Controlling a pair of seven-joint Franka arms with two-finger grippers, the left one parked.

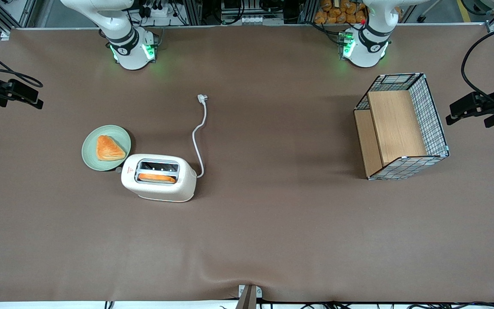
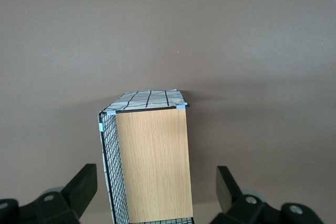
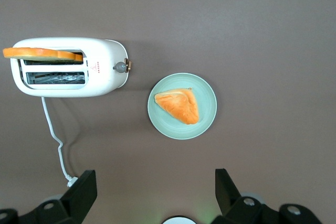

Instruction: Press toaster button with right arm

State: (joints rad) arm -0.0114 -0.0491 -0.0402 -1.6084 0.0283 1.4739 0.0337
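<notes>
The cream-white toaster (image 1: 159,178) stands on the brown table with an orange slice (image 1: 157,177) in the slot nearer the front camera. Its grey button (image 1: 119,170) sticks out of the narrow end beside the red triangle mark, facing the plate. The right wrist view shows the toaster (image 3: 100,69), its button (image 3: 121,66) and the slice (image 3: 42,53) from high above. My right gripper (image 3: 155,195) is open and empty, well above the table and clear of the toaster. The front view shows the right arm's base (image 1: 131,47) and, at the left edge, the gripper.
A green plate (image 1: 90,148) with an orange pastry (image 1: 109,149) lies close to the toaster's button end. The white cord (image 1: 200,137) runs from the toaster to its plug (image 1: 203,98). A wire basket with wooden panels (image 1: 401,126) stands toward the parked arm's end.
</notes>
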